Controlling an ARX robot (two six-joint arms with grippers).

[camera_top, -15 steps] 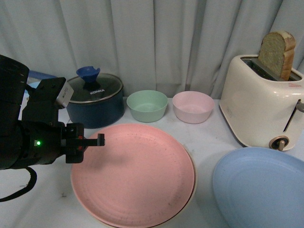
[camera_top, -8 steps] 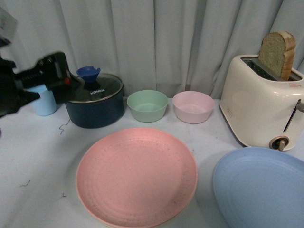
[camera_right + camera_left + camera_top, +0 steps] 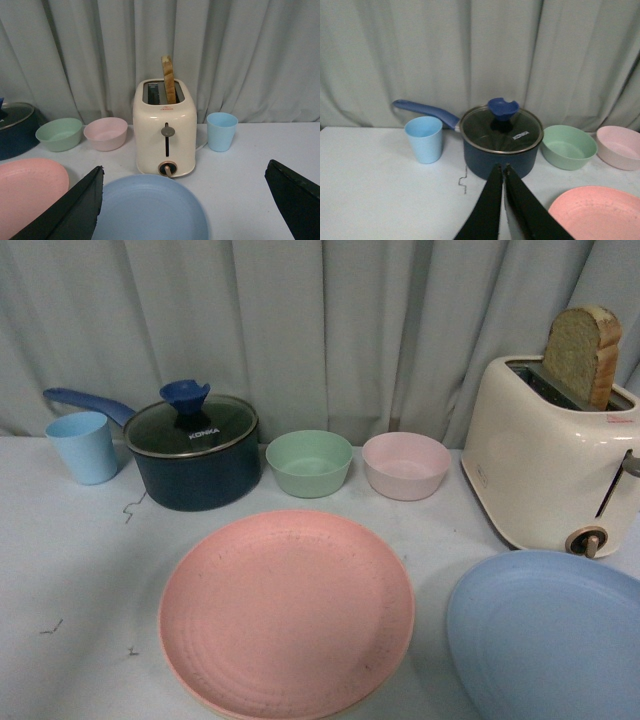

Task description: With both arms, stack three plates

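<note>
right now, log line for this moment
pink plate: centre | light blue plate: apart, unstacked | left end effector: shut | right end effector: open

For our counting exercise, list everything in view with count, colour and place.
Plates: three; pink plate front centre, another plate under it, light blue plate front right.
Bowls: two; green bowl, pink bowl, behind the pink plate.
Saucepan: one, dark blue, glass-lidded, back left.
Toaster: one, cream, back right, bread slice standing in it.
Cups: two, light blue; one cup beside the saucepan, second cup beside the toaster.
Left hand: black, shut, empty.
Right hand: black, open wide.
</note>
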